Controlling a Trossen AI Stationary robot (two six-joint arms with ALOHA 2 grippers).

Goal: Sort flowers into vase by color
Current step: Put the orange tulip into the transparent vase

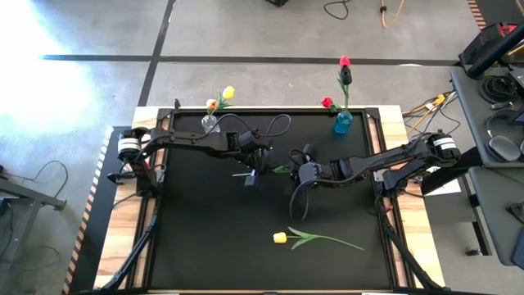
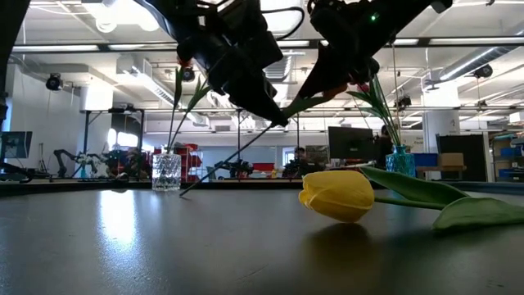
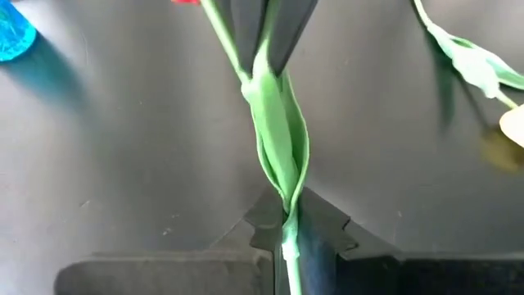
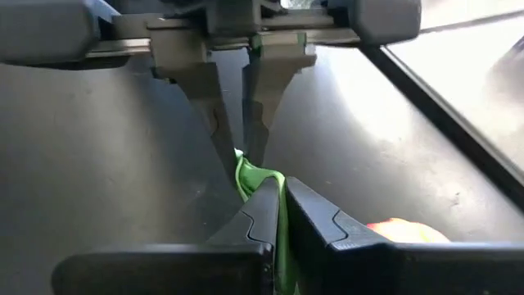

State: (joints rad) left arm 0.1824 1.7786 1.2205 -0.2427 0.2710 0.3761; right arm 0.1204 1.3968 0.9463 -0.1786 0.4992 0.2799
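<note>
1. Near the middle of the high view, the left pincer (image 1: 256,173) and the right pincer (image 1: 301,174) meet over the black desk (image 1: 205,238), facing each other.
2. Both are clamped on the same tulip (image 3: 278,147). In the left wrist view its green stem and folded leaf run from the left pincer's closed fingers (image 3: 315,233) straight up to the other arm's tips.
3. In the right wrist view the right pincer is pinched tight on the green leaf (image 4: 255,182), with the left arm's fingers (image 4: 209,98) closed on it from the far side.
4. I can't make out the colour of that flower's head for certain; a red scrap shows at the top edge of the left wrist view.
5. In the low view the shared stem (image 2: 237,156) slants down to the left, clear of the desk for most of its length.
6. A yellow tulip (image 1: 281,238) lies flat in the lower middle of the high view, its leaves trailing to the right.
7. A clear glass vase (image 1: 210,123) at the upper left of the desk holds a yellow and an orange flower.
8. A blue vase (image 1: 342,124) at the upper right holds two red ones.
</note>
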